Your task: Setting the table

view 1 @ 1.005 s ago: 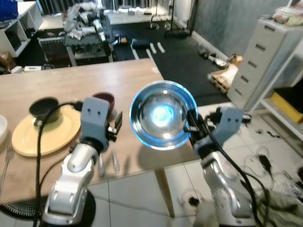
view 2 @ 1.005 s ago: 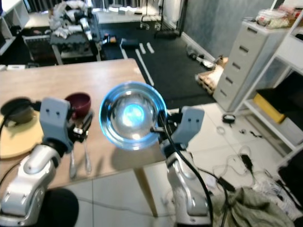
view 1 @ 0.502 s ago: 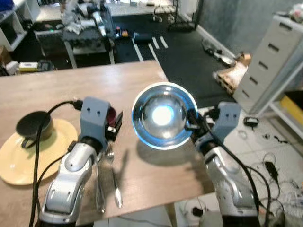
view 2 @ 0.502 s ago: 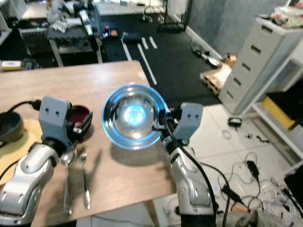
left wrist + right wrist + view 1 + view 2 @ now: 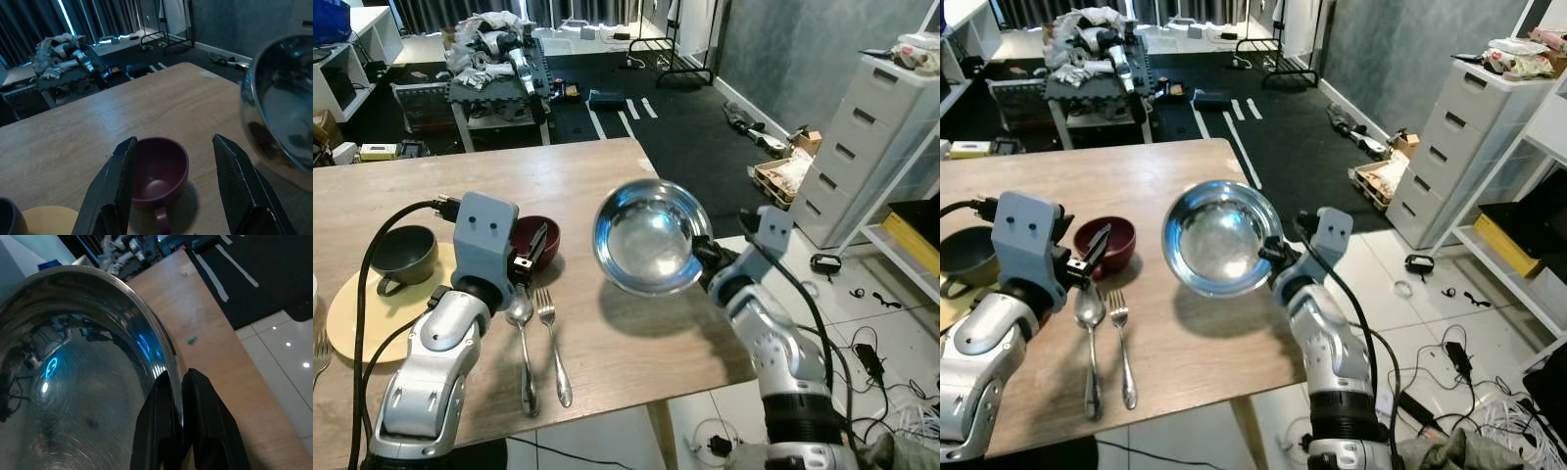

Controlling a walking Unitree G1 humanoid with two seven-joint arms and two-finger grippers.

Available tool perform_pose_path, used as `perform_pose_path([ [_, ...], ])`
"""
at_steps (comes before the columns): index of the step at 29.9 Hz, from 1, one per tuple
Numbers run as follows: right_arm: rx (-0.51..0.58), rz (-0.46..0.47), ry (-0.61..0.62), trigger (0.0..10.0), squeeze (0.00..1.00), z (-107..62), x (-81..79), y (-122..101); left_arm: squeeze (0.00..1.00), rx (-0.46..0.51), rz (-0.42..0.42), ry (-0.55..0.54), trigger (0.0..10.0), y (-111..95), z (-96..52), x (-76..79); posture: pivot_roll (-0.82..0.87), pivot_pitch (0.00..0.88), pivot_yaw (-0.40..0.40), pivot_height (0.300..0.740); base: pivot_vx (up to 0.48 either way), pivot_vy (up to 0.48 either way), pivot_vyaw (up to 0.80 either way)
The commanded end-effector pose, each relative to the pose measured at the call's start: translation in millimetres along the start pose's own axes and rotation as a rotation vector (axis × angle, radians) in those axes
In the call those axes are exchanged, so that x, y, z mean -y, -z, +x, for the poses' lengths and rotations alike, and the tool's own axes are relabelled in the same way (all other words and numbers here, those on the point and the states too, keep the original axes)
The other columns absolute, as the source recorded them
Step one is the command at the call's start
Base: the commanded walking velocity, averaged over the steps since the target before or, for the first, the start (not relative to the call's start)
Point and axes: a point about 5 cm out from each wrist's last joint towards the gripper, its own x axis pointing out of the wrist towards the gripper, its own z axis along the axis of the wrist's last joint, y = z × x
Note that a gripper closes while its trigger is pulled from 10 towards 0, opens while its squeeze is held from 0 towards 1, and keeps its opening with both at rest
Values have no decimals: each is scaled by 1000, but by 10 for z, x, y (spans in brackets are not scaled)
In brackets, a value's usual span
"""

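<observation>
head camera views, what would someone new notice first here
The big shiny steel bowl stands out first, held tilted above the wooden table near its right edge, its rim pinched by the right tool. Next, the left tool hovers open over a small maroon cup, with a metal spoon and fork lying side by side just in front of it.

Right tool (image 5: 177, 396) pinches the bowl (image 5: 648, 235) rim, arm raised over the table (image 5: 636, 333); left tool (image 5: 178, 191) hangs spread above the table.
</observation>
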Motion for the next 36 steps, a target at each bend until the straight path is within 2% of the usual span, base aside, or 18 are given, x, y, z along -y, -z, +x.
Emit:
perform_pose_path([
  [1, 16, -3, -7, 10000, 0, 58, -2, -32, 0, 1, -10, -3, 10000, -17, -2, 1, 86, 0, 46, 740, 0, 0, 0],
  [5, 9, -7, -11, 10000, 0, 122, -26, -8, 0, 3, -16, -6, 10000, -29, -6, 9, 91, 0, 44, 740, 0, 0, 0],
  [10, -6, -73, -1, 10000, 0, 196, -56, 55, 0, 2, -14, -6, 10000, -43, -57, 9, 115, 13, 35, 740, 0, 0, 0],
  [12, -6, -73, -1, 10000, 0, 196, -56, 55, 0, 2, -14, -6, 10000, -43, -57, 9, 115, 13, 35, 740, 0, 0, 0],
  [16, -7, -130, -8, 10000, 0, 206, 61, -24, 0, -9, -3, -29, 10000, -37, -121, -71, 117, 18, 24, 740, 0, 0, 0],
  [20, -2, -167, -33, 10000, 0, 180, 153, -119, 0, -14, -4, -30, 10000, -29, -122, -58, 107, 16, 25, 740, 0, 0, 0],
  [24, -14, -193, -66, 10000, 0, 136, 182, -147, 0, -12, -12, -19, 10000, -34, -98, -24, 98, 13, 29, 740, 0, 0, 0],
  [30, -40, -195, -99, 10000, 4, 134, 147, -75, 0, -12, -14, -9, 10000, -36, -83, -2, 97, 10, 34, 740, 0, 0, 0],
  [31, -43, -193, -103, 10000, 86, 138, 134, -56, 0, -12, -14, -7, 10000, -37, -79, -1, 99, 9, 34, 740, 0, 0, 0],
  [32, -47, -186, -105, 10000, 314, 146, 119, -26, 0, -11, -14, -8, 10000, -39, -75, -2, 102, 8, 34, 740, 0, 0, 0],
  [34, -50, -182, -106, 10000, 314, 152, 112, -6, 0, -10, -14, -8, 10000, -40, -72, -3, 103, 8, 34, 740, 0, 0, 0],
  [35, -52, -179, -103, 10000, 1000, 159, 111, 12, 0, -9, -14, -9, 10000, -43, -71, -4, 108, 7, 34, 740, 0, 0, 0],
  [36, -52, -179, -103, 10000, 1000, 159, 111, 12, 0, -9, -14, -9, 10000, -43, -71, -4, 108, 7, 34, 740, 0, 0, 0],
])
